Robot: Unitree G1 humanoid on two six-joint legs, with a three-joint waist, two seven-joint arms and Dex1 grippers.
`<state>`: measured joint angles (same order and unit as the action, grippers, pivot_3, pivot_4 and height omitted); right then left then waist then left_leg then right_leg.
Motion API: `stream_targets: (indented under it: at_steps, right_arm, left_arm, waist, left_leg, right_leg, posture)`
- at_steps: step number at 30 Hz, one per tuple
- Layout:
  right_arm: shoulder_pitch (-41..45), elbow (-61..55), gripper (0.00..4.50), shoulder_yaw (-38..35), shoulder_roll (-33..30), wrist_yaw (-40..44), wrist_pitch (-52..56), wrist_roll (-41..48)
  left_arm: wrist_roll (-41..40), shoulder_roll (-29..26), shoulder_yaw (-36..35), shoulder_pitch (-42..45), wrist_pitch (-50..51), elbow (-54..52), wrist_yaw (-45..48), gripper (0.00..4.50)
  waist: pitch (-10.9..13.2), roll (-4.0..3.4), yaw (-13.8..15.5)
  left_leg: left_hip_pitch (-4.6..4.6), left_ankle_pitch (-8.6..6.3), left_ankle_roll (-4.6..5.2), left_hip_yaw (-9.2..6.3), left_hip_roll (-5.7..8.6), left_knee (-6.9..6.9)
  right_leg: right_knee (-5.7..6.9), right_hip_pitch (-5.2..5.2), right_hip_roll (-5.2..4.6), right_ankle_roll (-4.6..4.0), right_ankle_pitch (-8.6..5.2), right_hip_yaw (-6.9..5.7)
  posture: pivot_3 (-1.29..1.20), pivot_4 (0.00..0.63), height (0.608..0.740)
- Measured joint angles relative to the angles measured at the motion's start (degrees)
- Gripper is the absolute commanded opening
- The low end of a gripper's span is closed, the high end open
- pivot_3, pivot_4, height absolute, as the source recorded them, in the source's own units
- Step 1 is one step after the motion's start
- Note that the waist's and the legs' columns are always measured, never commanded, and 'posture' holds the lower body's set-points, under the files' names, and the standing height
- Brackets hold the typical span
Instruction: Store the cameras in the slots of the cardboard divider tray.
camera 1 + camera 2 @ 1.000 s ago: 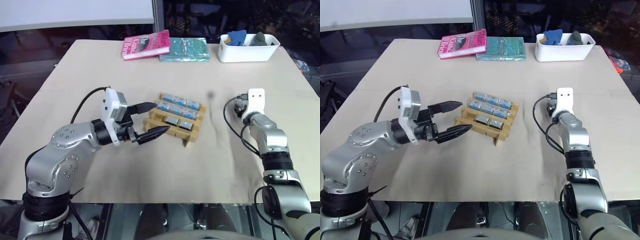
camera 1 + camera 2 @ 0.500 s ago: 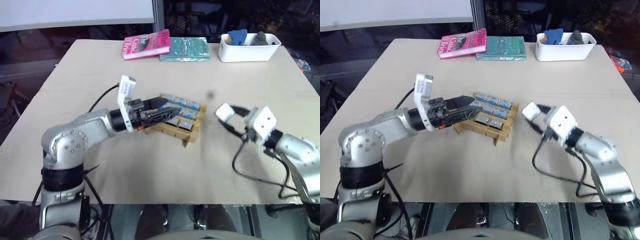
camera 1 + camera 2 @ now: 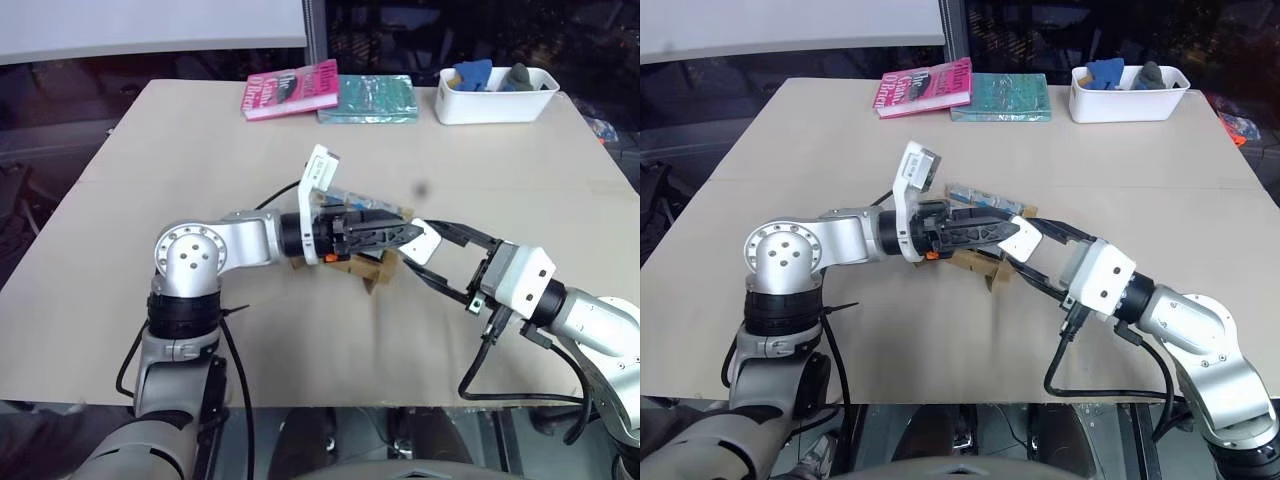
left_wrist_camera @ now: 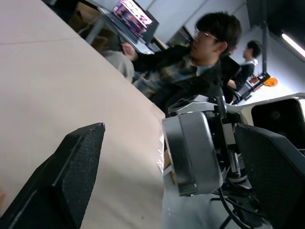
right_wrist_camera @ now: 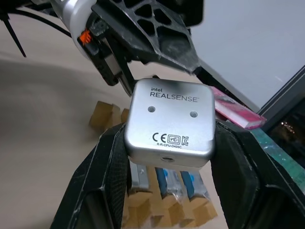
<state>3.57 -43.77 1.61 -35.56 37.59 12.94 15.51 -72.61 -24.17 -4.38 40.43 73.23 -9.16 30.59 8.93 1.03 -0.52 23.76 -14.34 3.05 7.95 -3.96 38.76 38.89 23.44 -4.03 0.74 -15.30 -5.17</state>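
Right tool clamps silver camera above cardboard divider tray — left tool alongside, spread wide.

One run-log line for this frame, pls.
phase: handover above cardboard divider tray | right end effector: shut on camera | left end effector: open, fingers either side of camera | tray: several cameras slotted
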Motion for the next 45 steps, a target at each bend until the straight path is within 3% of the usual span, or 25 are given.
stream_targets:
  at_steps: [2,5,6,7,8,11,14,18,22,25,31,36,38,45]
  right_arm:
    - [-0.9,-0.5,1.95,-0.3,0.6,-0.4,1.8,2.2]
    - [-3.5,-1.1,1.95,-3.6,1.2,-0.3,6.8,13.4]
    - [-4.5,-1.4,1.95,-6.6,0.9,-0.8,10.5,23.6]
    - [-4.6,-1.5,1.95,-7.2,0.7,-1.0,11.2,25.8]
    - [-5.0,-1.2,1.95,-10.0,-1.1,-2.3,14.8,37.9]
    - [-4.6,0.4,1.95,-14.1,-6.0,-4.7,20.2,56.1]
    - [-3.1,3.6,1.95,-15.0,-10.2,-7.8,24.6,68.8]
    - [2.1,7.8,1.95,-14.2,-13.8,-12.6,28.4,82.7]
    - [5.5,9.5,1.95,-11.4,-15.4,-15.7,31.6,88.4]
    - [7.1,7.8,1.95,-10.8,-13.5,-15.0,30.3,80.7]
    - [5.3,3.0,1.95,-7.0,-11.4,-11.4,17.8,42.2]
    - [4.9,1.0,1.95,1.3,-13.6,-10.4,8.1,14.8]
    - [4.3,1.1,1.95,3.0,-12.2,-10.2,5.4,8.9]
    - [4.0,1.2,1.95,4.1,-9.3,-8.2,1.8,0.9]
  left_arm:
    - [1.1,-1.1,0.1,0.0,-1.2,-0.1,2.2,4.5]
    - [7.2,-5.3,1.6,-0.5,-7.8,-1.4,10.2,4.5]
    - [11.7,-7.9,3.3,-0.9,-13.1,-1.7,16.3,4.5]
    - [12.6,-8.5,3.5,-1.1,-14.1,-1.9,17.5,4.5]
    - [17.3,-10.4,5.7,-1.6,-19.9,-1.9,23.6,4.5]
    - [23.0,-11.3,8.2,-1.9,-28.4,-1.4,32.9,4.5]
    - [27.6,-11.4,10.3,-1.6,-35.6,-0.6,40.2,4.5]
    - [32.8,-11.1,13.0,-0.2,-43.8,1.5,47.4,4.5]
    - [35.1,-9.3,13.9,2.4,-47.4,4.0,50.9,4.5]
    - [32.9,-8.2,13.5,4.0,-42.6,5.2,49.3,4.5]
    - [21.1,-10.3,8.6,5.3,-17.6,5.4,39.3,4.5]
    - [11.7,-4.4,1.9,6.1,0.1,7.7,23.6,4.5]
    - [9.8,-0.8,-0.8,6.8,3.9,8.0,15.8,4.5]
    - [7.4,3.2,-3.6,6.9,9.0,7.7,4.6,4.5]
  waist:
    - [0.0,0.0,0.0]
    - [0.0,0.0,0.1]
    - [0.0,0.0,0.1]
    - [0.0,0.0,0.1]
    - [0.0,-0.01,0.1]
    - [0.0,0.01,0.3]
    - [0.0,0.01,0.5]
    - [0.0,0.02,0.5]
    - [0.0,0.04,1.3]
    - [0.0,0.06,1.4]
    - [0.0,0.06,1.2]
    - [0.1,0.12,1.3]
    - [0.1,0.18,1.3]
    - [0.1,0.19,1.2]
  left_leg:
    - [0.01,0.0,0.0,-0.01,0.0,0.0]
    - [0.01,0.0,0.0,-0.01,0.03,-0.01]
    - [0.01,0.0,0.0,-0.01,0.03,-0.02]
    - [0.01,0.0,0.0,-0.01,0.03,-0.02]
    - [0.01,-0.01,0.01,0.0,0.03,-0.02]
    - [0.02,-0.02,0.03,-0.03,0.04,-0.02]
    - [0.04,-0.04,0.06,-0.05,0.04,-0.03]
    - [0.05,-0.12,0.21,-0.05,0.03,-0.04]
    - [0.11,-0.13,0.22,-0.08,0.03,-0.04]
    - [0.17,-0.09,0.15,-0.12,0.03,-0.01]
    - [0.21,-0.06,0.11,-0.14,0.02,-0.01]
    - [0.21,-0.06,0.1,-0.15,0.02,0.08]
    - [0.21,-0.05,0.1,-0.15,0.02,0.1]
    - [0.16,-0.03,0.05,-0.14,0.02,0.1]
  right_leg:
    - [-0.01,0.0,0.0,0.0,0.0,-0.02]
    - [-0.02,0.0,0.0,-0.03,0.01,-0.04]
    - [-0.02,-0.01,0.0,-0.04,0.01,-0.04]
    - [-0.03,-0.01,-0.01,-0.04,0.01,-0.04]
    - [-0.03,-0.01,-0.02,-0.05,0.01,-0.04]
    - [-0.06,-0.03,-0.04,-0.06,0.01,-0.08]
    - [-0.06,-0.02,-0.03,-0.07,0.01,-0.06]
    - [-0.07,-0.01,-0.02,-0.08,0.01,-0.05]
    - [-0.12,-0.01,-0.01,-0.06,0.01,-0.09]
    - [-0.15,0.0,-0.02,-0.02,0.0,-0.11]
    - [-0.12,0.07,-0.02,0.23,-0.14,-0.12]
    - [-0.07,0.06,-0.06,0.27,-0.16,-0.12]
    - [-0.06,0.04,-0.05,0.26,-0.15,-0.11]
    - [-0.02,0.05,-0.02,0.07,-0.04,-0.09]
  posture:
    - [0.0,0.15,0.74]
    - [0.0,0.15,0.74]
    - [0.0,0.15,0.74]
    - [0.0,0.15,0.74]
    - [0.0,0.15,0.74]
    - [0.0,0.15,0.74]
    - [0.0,0.15,0.74]
    - [0.0,0.15,0.74]
    - [0.0,0.15,0.74]
    - [0.0,0.15,0.74]
    - [0.0,0.15,0.74]
    - [0.0,0.15,0.74]
    - [0.0,0.15,0.74]
    - [0.0,0.15,0.74]
